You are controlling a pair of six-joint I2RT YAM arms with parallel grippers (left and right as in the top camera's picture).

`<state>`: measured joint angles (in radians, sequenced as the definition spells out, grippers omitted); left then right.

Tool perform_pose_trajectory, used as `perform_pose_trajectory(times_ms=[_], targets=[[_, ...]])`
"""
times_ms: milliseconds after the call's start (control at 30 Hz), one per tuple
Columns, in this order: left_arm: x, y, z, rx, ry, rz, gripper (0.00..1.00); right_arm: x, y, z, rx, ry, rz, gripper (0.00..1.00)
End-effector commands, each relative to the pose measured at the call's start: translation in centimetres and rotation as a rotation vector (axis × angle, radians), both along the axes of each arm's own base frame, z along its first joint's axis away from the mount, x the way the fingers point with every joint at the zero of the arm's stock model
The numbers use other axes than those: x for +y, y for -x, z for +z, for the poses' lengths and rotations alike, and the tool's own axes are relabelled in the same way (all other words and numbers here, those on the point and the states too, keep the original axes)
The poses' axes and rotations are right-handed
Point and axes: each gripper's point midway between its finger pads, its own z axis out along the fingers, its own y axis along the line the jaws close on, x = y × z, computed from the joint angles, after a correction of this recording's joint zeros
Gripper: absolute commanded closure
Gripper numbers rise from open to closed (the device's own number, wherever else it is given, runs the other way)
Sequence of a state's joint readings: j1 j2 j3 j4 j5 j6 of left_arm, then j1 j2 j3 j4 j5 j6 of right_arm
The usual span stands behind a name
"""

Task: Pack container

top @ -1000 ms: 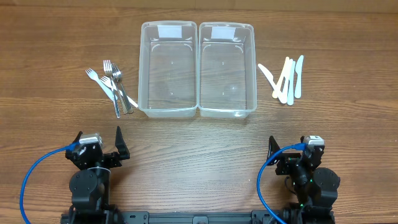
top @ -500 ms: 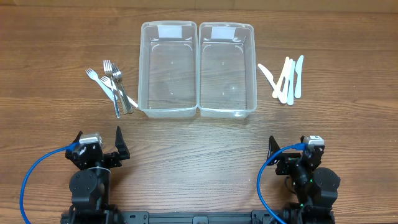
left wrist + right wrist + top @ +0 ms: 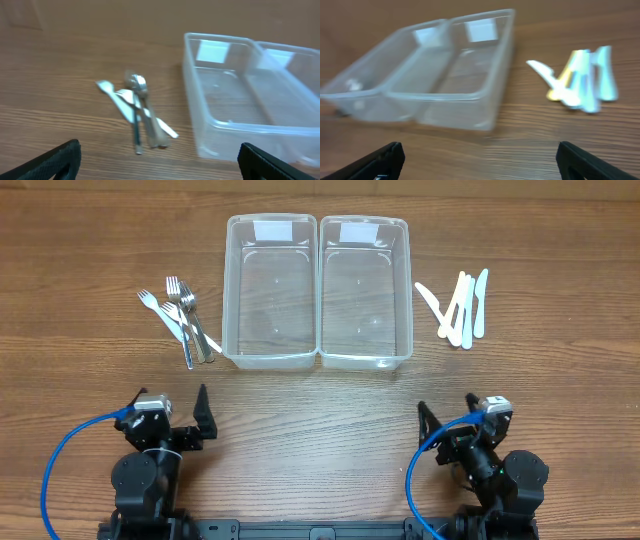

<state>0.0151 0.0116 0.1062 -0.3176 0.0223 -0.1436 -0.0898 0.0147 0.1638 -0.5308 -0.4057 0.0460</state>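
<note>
Two clear plastic containers stand side by side at the back of the table, the left one (image 3: 270, 300) (image 3: 235, 100) and the right one (image 3: 365, 300) (image 3: 465, 85), both with nothing in them. A pile of metal and white forks lies left of them. Several white plastic knives (image 3: 460, 308) (image 3: 580, 80) lie to their right. My left gripper (image 3: 168, 412) (image 3: 160, 162) is open near the front left, well short of the cutlery. My right gripper (image 3: 460, 425) (image 3: 482, 165) is open near the front right, holding nothing.
The wooden table (image 3: 320, 410) runs between the grippers and the containers. Blue cables (image 3: 60, 460) loop beside each arm base at the front edge.
Both arms have started to move: the left gripper shifted slightly right and the right gripper swung slightly left. Containers and cutlery stay where they were.
</note>
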Motion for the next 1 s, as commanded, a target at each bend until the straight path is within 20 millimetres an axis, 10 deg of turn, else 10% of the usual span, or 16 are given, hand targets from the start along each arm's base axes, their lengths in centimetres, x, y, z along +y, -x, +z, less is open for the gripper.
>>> perform_pose_trajectory(times_ms=[0,467,967], targets=[[-3.2,0.2,-0.4,0.017,0.121,-0.166,0.0,2.1,0.7,0.7,0.038,-0.179,0.085,0.0],[-5.7,1.0,7.0,-0.028,0.237,-0.304,0.0,-0.8,-1.1,7.1,0.1,-0.221,-0.12,0.0],[-6.0,-5.1,12.0,0.369,0.11,-0.352,0.0,-0.8,-9.6,13.9,0.47,-0.147,-0.064,0.0]])
